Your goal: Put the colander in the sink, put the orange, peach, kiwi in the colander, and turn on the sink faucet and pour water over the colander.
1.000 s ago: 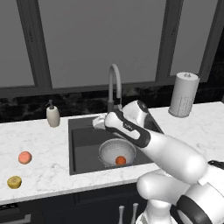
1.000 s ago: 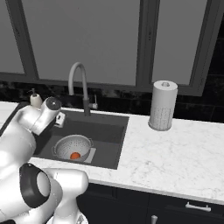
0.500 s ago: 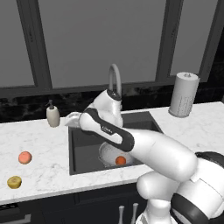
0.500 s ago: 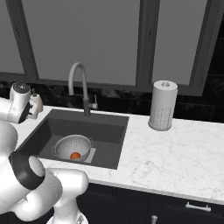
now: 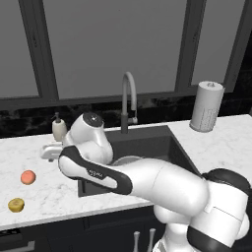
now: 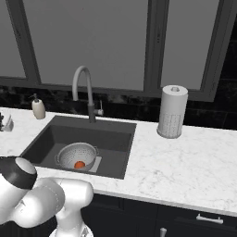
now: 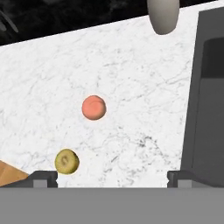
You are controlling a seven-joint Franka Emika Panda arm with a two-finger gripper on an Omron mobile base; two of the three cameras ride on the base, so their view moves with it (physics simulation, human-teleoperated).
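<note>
A white marble counter [image 6: 194, 171] carries the kitchen's loose items — a peach [image 5: 28, 177] and a kiwi [image 5: 16, 204] lying apart near its left front edge, a beige soap dispenser [image 5: 59, 129] by the back wall, and a paper-towel roll [image 6: 172, 117] upright right of the dark sink [image 6: 115, 152] — set into the stone.

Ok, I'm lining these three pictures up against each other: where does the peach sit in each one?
Left base view: the peach lies on the counter at far left, just above the kiwi.
Right base view: not in it.
Hand view: near centre, kiwi lower left.
Shared landmark: the soap dispenser beside the sink.
</note>
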